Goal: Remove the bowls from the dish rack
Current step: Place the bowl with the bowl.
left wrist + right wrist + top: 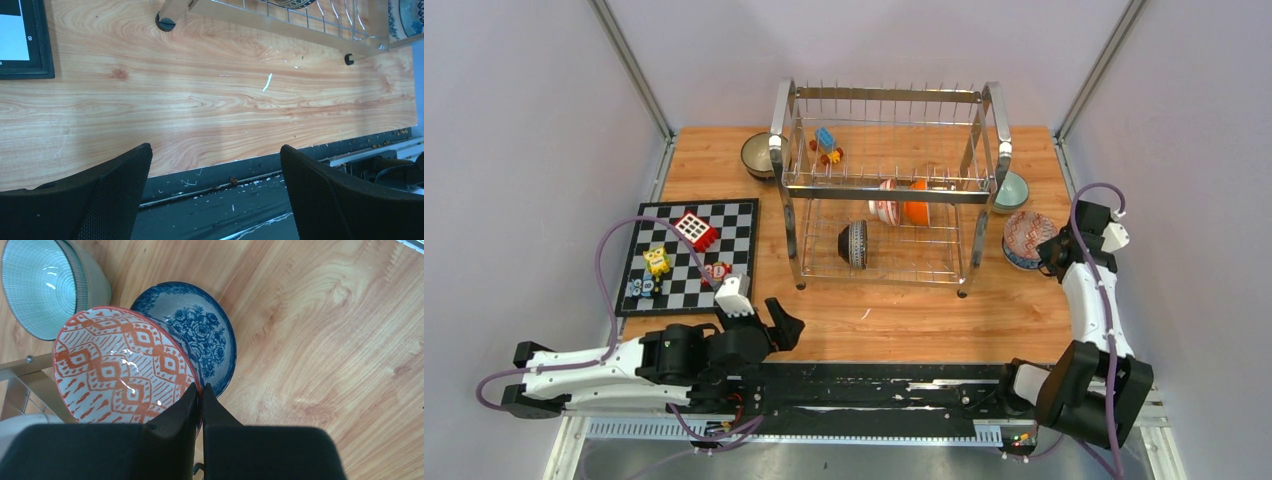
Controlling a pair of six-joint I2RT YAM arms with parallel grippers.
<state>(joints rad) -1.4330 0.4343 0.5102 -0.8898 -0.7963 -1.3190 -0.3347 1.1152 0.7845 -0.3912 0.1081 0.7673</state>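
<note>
Right claw: fingers pressed together on the near rim of the red patterned bowl, a thin pinch at the lip. You hold it by the rim because, I judge, the body is too wide to span. The bowl hangs tilted, its far side over the blue-white bowl, which sits on the table. This reads as a stacking placement: nesting saves room to the right of the dish rack. Whether red touches blue underneath, cannot tell. The mint green bowls stand just beside them, at the rack's right end.

Left claw: spread wide, nothing between the fingers, low over the near table edge and well apart from the rack. Likely parked out of your right arm's way.

In the rack: dark striped bowl on edge in the lower tier. Orange bowl and white-red bowl sit deeper in, also on edge; which tier, cannot tell. Speckled brown bowl is out, on the table by the rack's far left corner.

Judgement: at least five bowls out, three to go. Release red only once it sits level, or it could slide off the blue rim.
</note>
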